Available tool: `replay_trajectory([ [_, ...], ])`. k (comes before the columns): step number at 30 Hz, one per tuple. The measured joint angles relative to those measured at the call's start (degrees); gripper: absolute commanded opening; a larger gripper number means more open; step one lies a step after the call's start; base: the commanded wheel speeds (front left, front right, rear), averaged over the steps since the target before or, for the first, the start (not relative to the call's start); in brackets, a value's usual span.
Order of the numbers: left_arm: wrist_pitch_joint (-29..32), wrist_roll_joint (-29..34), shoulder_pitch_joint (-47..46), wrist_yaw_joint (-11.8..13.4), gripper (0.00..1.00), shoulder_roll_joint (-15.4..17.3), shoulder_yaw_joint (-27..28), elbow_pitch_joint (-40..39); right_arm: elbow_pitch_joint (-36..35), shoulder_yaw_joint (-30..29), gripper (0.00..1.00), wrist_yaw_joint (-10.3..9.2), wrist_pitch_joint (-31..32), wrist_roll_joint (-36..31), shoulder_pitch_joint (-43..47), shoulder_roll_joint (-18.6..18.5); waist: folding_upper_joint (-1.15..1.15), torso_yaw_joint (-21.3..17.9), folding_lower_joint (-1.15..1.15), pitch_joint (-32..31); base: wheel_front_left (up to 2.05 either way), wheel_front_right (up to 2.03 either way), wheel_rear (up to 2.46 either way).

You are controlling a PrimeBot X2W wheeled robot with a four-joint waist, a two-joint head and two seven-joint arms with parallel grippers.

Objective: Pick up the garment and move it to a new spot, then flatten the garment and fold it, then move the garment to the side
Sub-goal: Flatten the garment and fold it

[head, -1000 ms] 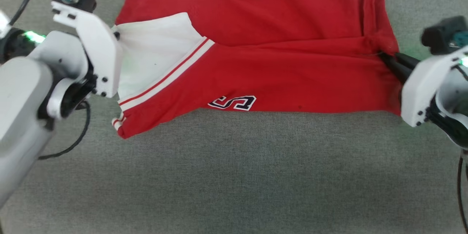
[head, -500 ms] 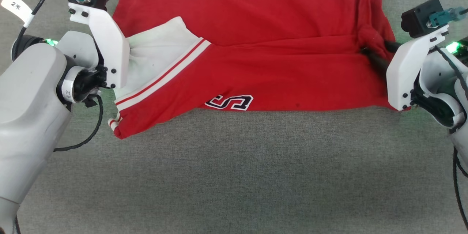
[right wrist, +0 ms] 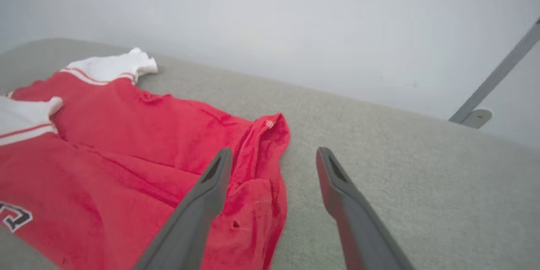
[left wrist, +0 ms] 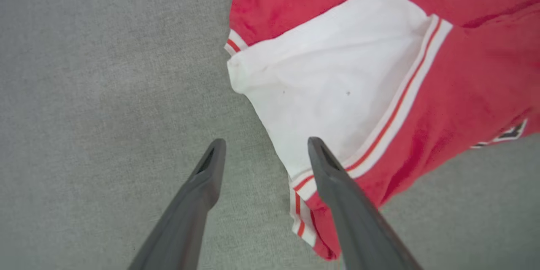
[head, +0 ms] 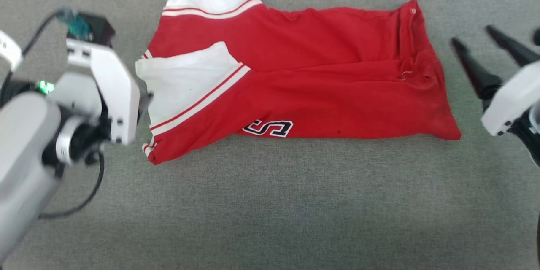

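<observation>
Dark fingers of both grippers stand spread, empty: left gripper (left wrist: 265, 143) at the sleeve edge, right gripper (right wrist: 274, 152) just beside the hem. Between them the red jersey T-shirt with white, red-striped sleeves (head: 316, 76) lies half-folded across the frame's upper middle on grey woven cloth (head: 270, 202). Pinching only the top layer would likely drag the fold open. Black, white-outlined lettering (head: 268, 128) shows just an "S".

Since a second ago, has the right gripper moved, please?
Yes: the right gripper has pulled rightward off the garment hem it pinched, jaws now open.
</observation>
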Motion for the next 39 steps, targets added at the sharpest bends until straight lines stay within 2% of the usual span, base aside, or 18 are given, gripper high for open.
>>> replay_trajectory([
  [6, 2.5, -1.5, 7.1, 6.5, 1.00, 4.2, -0.2, -11.6, -7.4, -12.1, 1.00, -0.01, -5.0, -8.3, 7.4, 6.9, 0.00, -1.4, 0.00, -1.0, 0.00, 0.00, 0.00],
  [11, 3.3, -2.5, 10.1, 9.9, 1.00, 5.5, -0.1, -14.0, -13.4, -17.8, 1.00, -0.01, -5.5, -12.9, 12.2, 12.5, 0.00, -2.9, 0.00, -0.8, 0.00, 0.00, 0.00],
  [16, 3.3, -3.6, 11.4, 10.8, 1.00, 5.1, 0.1, -11.2, -17.2, -19.4, 1.00, -0.01, -3.9, -14.1, 16.2, 16.7, 0.00, -4.5, 0.00, 0.0, 0.00, 0.00, 0.00],
  [20, 2.4, -4.6, 11.8, 10.4, 1.00, 3.7, 0.3, -6.2, -18.2, -18.6, 1.00, -0.01, -2.1, -13.4, 18.4, 18.1, 0.00, -5.6, 0.00, 0.9, 0.00, 0.00, 0.00],
  [24, 2.7, -5.7, 11.5, 8.9, 1.00, 2.6, 0.6, -2.1, -18.2, -17.3, 1.00, -0.01, 0.9, -11.6, 19.7, 18.1, 0.00, -6.4, 0.00, 1.8, 0.00, 0.00, 0.00],
  [25, 2.9, -6.2, 11.1, 8.5, 0.10, 2.2, 0.8, -1.2, -18.0, -17.0, 1.00, -0.02, 2.1, -11.1, 19.8, 17.8, 0.00, -6.5, 0.00, 2.0, 0.00, 0.00, 0.00],
  [26, 3.1, -6.5, 10.8, 8.0, 0.00, 1.8, 0.8, -0.5, -17.8, -16.4, 1.00, -0.01, 3.3, -10.5, 20.0, 17.4, 0.00, -6.5, 0.00, 2.2, 0.00, 0.00, 0.00],
  [33, 3.5, -5.9, 8.6, 6.4, 0.00, 0.4, 0.0, 1.4, -15.5, -14.5, 1.00, -0.01, 13.6, -4.9, 19.5, 16.8, 0.00, -5.7, 0.00, 3.2, 0.00, 0.00, 0.00],
  [39, 2.9, -5.3, 7.2, 5.2, 0.00, -1.2, -0.6, 1.5, -12.4, -14.3, 1.00, -0.01, 22.8, -3.7, 15.4, 15.9, 0.00, -3.8, 0.00, 4.0, 0.00, 0.00, 0.00],
])
